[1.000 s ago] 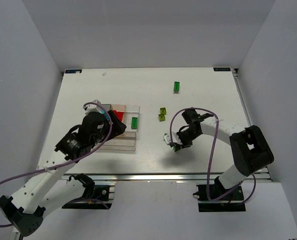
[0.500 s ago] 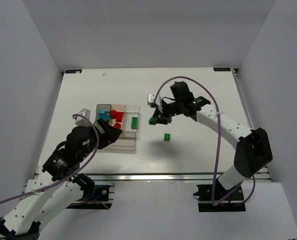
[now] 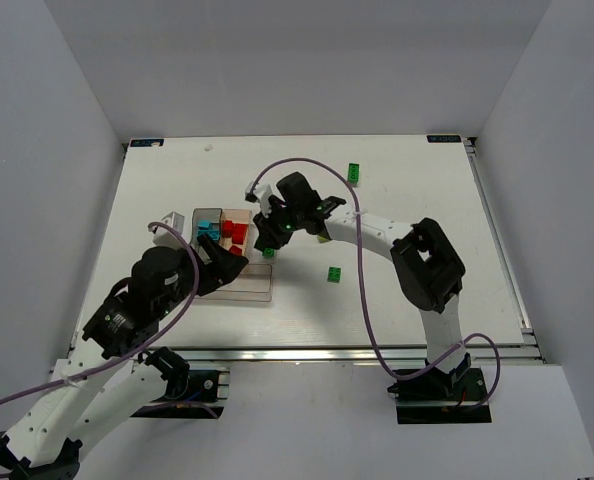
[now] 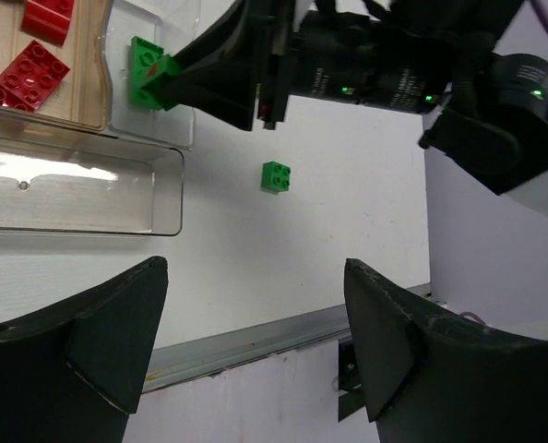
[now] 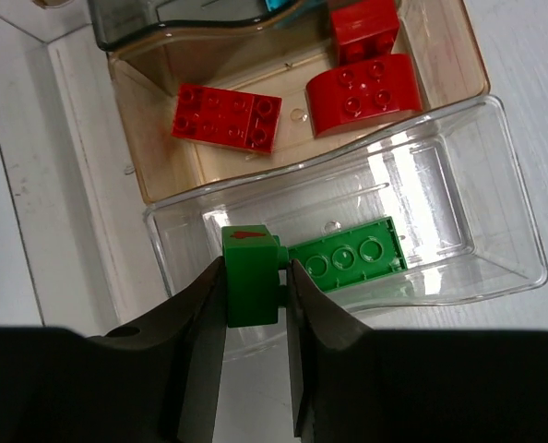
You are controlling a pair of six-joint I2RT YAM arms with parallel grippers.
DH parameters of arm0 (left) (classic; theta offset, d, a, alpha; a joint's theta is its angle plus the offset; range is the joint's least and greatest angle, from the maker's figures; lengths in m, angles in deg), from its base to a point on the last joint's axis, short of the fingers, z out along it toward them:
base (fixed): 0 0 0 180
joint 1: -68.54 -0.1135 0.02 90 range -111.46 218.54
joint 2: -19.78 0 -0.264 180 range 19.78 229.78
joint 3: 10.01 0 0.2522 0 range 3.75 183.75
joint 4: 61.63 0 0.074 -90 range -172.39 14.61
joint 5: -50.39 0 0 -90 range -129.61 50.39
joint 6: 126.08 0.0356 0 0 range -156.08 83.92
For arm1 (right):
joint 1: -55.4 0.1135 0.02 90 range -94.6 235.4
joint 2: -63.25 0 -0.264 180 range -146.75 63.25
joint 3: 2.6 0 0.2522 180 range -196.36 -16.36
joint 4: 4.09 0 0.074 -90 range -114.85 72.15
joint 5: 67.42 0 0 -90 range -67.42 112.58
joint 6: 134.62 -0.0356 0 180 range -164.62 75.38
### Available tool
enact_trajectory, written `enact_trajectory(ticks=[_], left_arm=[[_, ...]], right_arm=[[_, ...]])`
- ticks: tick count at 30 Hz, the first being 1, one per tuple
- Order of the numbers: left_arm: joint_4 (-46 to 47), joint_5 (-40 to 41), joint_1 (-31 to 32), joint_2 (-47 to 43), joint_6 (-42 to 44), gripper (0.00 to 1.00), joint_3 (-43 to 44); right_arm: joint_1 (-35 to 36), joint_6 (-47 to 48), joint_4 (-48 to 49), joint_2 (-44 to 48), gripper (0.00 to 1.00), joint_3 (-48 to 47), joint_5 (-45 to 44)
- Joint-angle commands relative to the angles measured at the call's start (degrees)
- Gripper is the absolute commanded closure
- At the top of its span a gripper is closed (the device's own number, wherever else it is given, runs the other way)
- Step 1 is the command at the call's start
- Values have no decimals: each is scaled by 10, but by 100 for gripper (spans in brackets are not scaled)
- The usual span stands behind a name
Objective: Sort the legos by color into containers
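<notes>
Two arms are meeting at the tray. The right gripper is reaching in from the right and pinching a green brick between narrowly parted fingers; it is holding that brick over the clear bin, where a second brick, also green, is lying flat. From this angle I cannot tell whether the held one is touching the bin floor. Three red bricks are lying in the tan bin just beside it; cyan bricks are sitting in the grey bin at the tray's left end. The left gripper is hovering at the tray's near side with its fingers spread wide, gripping nothing. One loose brick, green, is lying on the table to the right of the tray; another brick, green too, is lying well apart, towards the far edge.
</notes>
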Motion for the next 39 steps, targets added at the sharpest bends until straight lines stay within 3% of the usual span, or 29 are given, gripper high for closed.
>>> enact_trajectory(ticks=[1,4,5,12,13,14,15,16,17,18,19,20,23,24,27,31,39], left_arm=[[17,-32,0,6,5,14,18],[46,-61,0,35,6,14,16],[64,-69,0,46,11,14,16],[133,-135,6,143,46,25,42],[142,-143,6,151,48,29,45],[159,-149,6,165,50,44,46],[166,-154,6,175,51,53,45],[174,-162,12,202,50,65,49],[175,-166,20,219,50,67,54],[177,-170,26,238,50,68,58],[180,-170,34,259,50,69,63],[180,-169,41,280,52,68,76],[170,-144,87,377,60,44,128],[159,-130,101,436,62,35,151],[83,-63,157,567,65,25,254],[-4,1,199,696,63,21,351],[-44,83,216,835,90,16,467]], right_arm=[[-3,-25,27,0,69,-29,-28],[-8,-18,18,3,45,-28,-8],[-6,-16,16,8,42,-27,-2],[-27,-50,5,74,39,-21,40],[-36,-66,0,92,42,-17,47],[-46,-76,-5,102,45,-8,48],[-56,-84,-11,112,50,-1,33],[-71,-103,-15,143,66,27,23],[-94,-123,-13,161,77,46,10],[-107,-136,-13,179,100,62,-25],[-145,-142,-30,207,100,74,-39],[-158,-147,-41,220,100,85,-51],[-229,-145,-94,260,98,130,-54],[-242,-143,-113,263,72,142,-39],[-331,-138,-170,285,48,170,11],[-397,-138,-171,324,42,222,37],[-469,-117,-178,364,39,266,70]])
